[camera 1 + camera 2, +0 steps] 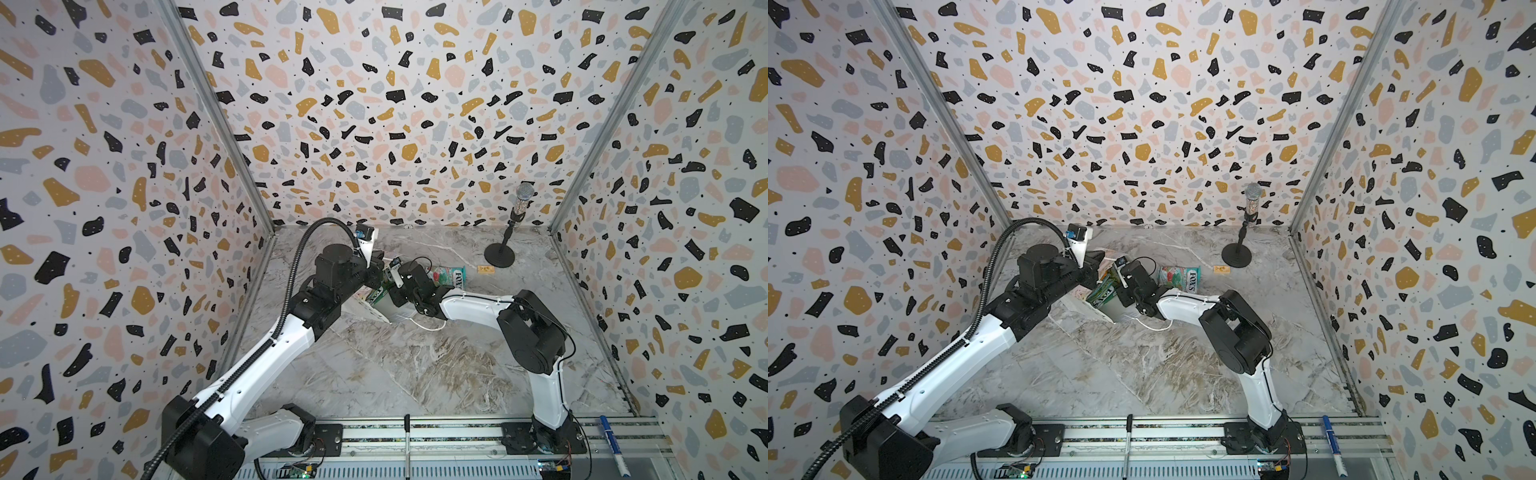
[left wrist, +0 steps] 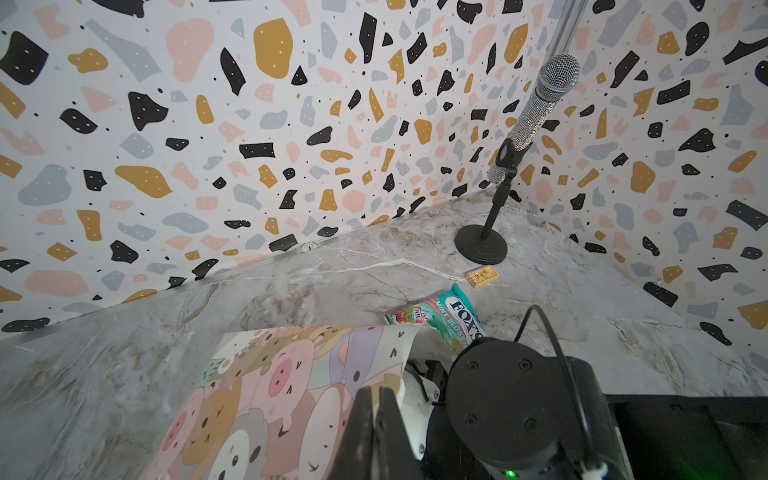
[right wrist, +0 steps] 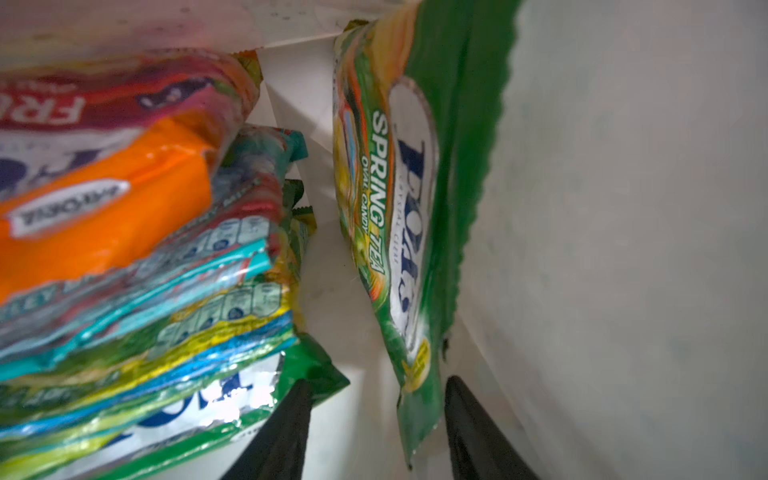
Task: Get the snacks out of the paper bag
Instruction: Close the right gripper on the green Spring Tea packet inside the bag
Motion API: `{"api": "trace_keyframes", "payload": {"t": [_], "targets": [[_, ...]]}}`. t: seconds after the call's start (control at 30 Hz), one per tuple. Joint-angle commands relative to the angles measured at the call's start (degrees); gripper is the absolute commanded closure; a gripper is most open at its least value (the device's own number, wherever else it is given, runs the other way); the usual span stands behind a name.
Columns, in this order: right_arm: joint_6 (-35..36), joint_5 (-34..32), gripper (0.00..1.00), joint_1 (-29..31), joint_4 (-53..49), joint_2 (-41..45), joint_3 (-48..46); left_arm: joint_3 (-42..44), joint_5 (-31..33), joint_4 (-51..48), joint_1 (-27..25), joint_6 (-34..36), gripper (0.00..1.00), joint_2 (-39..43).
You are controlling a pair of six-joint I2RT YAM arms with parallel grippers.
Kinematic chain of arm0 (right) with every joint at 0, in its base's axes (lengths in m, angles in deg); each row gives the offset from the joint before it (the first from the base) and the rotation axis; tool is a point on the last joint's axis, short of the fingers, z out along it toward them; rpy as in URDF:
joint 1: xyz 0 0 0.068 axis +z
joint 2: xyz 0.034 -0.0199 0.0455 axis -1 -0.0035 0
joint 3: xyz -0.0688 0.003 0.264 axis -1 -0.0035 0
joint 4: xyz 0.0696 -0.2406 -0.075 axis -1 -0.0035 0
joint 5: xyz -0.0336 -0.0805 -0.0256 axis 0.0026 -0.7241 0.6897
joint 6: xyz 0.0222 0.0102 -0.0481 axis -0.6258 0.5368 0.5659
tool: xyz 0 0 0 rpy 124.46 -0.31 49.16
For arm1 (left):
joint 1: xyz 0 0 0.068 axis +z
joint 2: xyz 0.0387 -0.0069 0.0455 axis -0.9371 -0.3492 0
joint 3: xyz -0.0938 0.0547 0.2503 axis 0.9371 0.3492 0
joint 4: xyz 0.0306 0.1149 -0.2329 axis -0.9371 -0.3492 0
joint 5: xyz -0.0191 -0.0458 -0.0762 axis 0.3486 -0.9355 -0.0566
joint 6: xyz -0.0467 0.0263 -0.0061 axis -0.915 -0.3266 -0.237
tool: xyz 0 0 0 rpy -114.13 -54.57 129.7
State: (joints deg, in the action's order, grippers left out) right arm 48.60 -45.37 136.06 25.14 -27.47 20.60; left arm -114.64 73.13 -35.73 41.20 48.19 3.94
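Note:
The paper bag [image 1: 365, 309] [image 1: 1084, 309] lies on its side mid-table, its colourful animal side [image 2: 270, 395] up. My left gripper [image 2: 374, 390] [image 1: 376, 266] is shut on that side's edge by the mouth. My right gripper [image 3: 380, 380] is inside the bag and open. The lower edge of a green "Spring Tea" packet [image 3: 399, 208] hangs between its fingers, unpinched, against the white inner wall [image 3: 623, 208]. Several more snacks [image 3: 145, 249] are stacked beside it. One teal-red packet [image 1: 451, 277] [image 1: 1179, 276] [image 2: 449, 316] lies on the table to the right of the bag.
A microphone on a black round stand [image 1: 500, 253] [image 2: 481, 249] stands at the back right. A small orange box [image 1: 485, 269] [image 2: 481, 275] lies next to its base. Patterned walls close in three sides. A blue pen [image 1: 611, 444] rests on the front rail.

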Motion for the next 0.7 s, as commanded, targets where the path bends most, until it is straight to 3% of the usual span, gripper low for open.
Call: {"api": "trace_keyframes", "payload": {"t": [0.0, 0.27, 0.37, 0.53, 0.67], "targets": [[-3.2, 1.5, 0.45, -1.0, 2.2, -0.5, 2.0, -1.4, -0.8, 1.8, -0.2, 0.7, 1.00, 1.5], [-4.4, 3.5, 0.55, -2.8, 4.4, -3.3, 3.9, -1.6, -0.8, 1.5, -0.2, 0.8, 1.00, 1.3], [-3.8, 3.2, 0.68, -3.1, 4.8, -4.3, 4.8, -1.8, -0.7, 1.2, -0.2, 1.0, 1.00, 1.1], [-3.1, 5.0, 0.97, -3.4, 5.5, -3.6, 4.2, -1.8, 0.5, 1.1, -0.2, 1.0, 1.00, 0.9], [-2.6, 7.0, 1.00, -3.5, 8.3, -0.1, -0.1, -1.7, 2.4, 0.9, -0.2, 0.9, 1.00, 0.9]]}}
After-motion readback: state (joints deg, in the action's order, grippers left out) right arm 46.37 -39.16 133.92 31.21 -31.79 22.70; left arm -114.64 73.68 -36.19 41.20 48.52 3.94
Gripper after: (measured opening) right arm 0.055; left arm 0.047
